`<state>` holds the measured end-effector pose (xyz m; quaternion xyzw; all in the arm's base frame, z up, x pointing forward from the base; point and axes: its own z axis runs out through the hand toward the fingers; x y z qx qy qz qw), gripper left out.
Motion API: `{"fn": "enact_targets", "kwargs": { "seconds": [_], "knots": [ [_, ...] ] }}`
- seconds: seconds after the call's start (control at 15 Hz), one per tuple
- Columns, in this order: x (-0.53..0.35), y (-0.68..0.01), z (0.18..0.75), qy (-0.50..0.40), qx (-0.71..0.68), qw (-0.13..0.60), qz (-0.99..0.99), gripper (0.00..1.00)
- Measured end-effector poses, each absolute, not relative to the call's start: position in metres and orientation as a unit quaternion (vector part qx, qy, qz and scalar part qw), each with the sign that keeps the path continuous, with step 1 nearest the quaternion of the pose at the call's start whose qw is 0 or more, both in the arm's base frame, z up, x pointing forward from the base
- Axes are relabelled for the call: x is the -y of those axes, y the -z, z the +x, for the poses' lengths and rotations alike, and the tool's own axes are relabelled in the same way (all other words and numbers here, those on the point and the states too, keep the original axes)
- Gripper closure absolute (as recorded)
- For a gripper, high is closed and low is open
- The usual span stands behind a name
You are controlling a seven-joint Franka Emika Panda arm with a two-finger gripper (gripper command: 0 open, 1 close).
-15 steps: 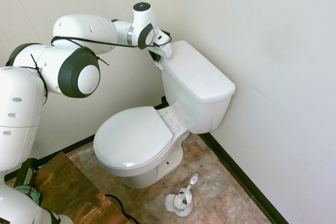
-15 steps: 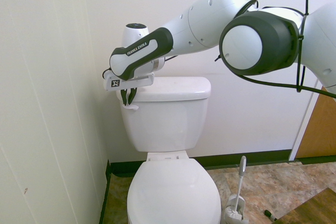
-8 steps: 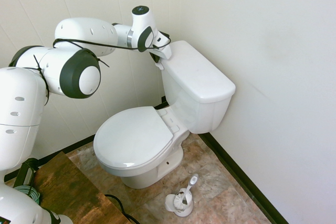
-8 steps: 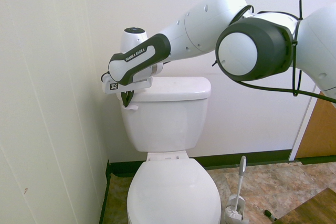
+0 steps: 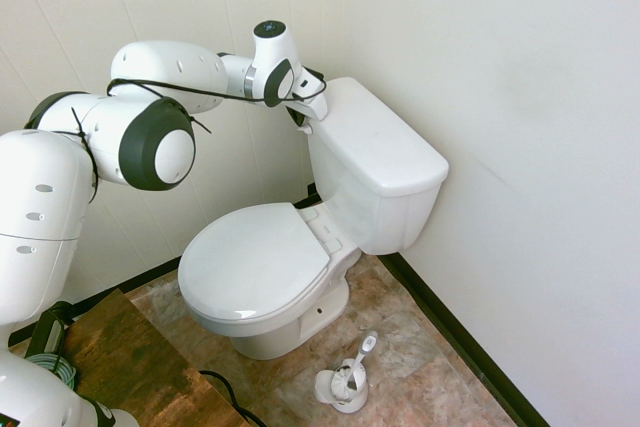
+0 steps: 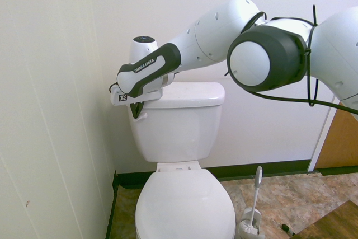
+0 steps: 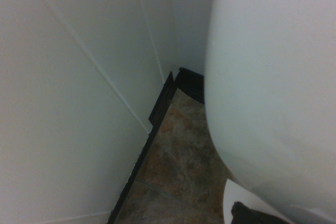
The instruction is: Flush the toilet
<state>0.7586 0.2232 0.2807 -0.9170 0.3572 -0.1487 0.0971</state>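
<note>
Second exterior view, left to right.

Far left: bare white wall panel (image 6: pixel 50 110), close beside the tank; little room for approach from that side.

Next: gripper (image 6: pixel 136 110) at the upper left corner of the tank (image 6: pixel 176 127), pointing steeply down. Jaws closed, dark fingertips pressed together, nothing between them. Closed so as to form one stiff point for pushing rather than grasping. Fingertips right at the small white flush lever (image 6: pixel 141 115), apparently resting on top of it. In the wrist view, a white tab with a dark shape on it at the bottom edge, probably the same lever, alongside the curved tank wall.

Centre: toilet (image 6: pixel 184 205) against the back wall, in the corner of the room. Tank lid (image 6: pixel 187 94) flat and in place, seat lid down. Lever at the tank's front face, on the wall side, hence the arm's long reach across above the tank.

Right: toilet brush (image 6: pixel 253 208) upright in its holder on the floor, well apart from the arm, no part in the task.

Judgement: pressing step in hand. Lever already visibly tipped down, its end pushed down under the fingertips. Risk: closed fingertips slipping off the narrow lever toward the wall.
</note>
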Motion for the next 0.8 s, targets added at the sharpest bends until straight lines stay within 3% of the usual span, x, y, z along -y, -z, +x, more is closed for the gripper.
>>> {"fn": "enact_targets", "kwargs": {
  "seconds": [0.6, 0.8],
  "knots": [
    [-0.219, -0.33, 0.749, 0.154, -0.364, 0.106, -0.913, 1.0],
    [-0.214, -0.353, 0.725, 0.114, -0.373, 0.097, -0.916, 1.0]
  ]
}}
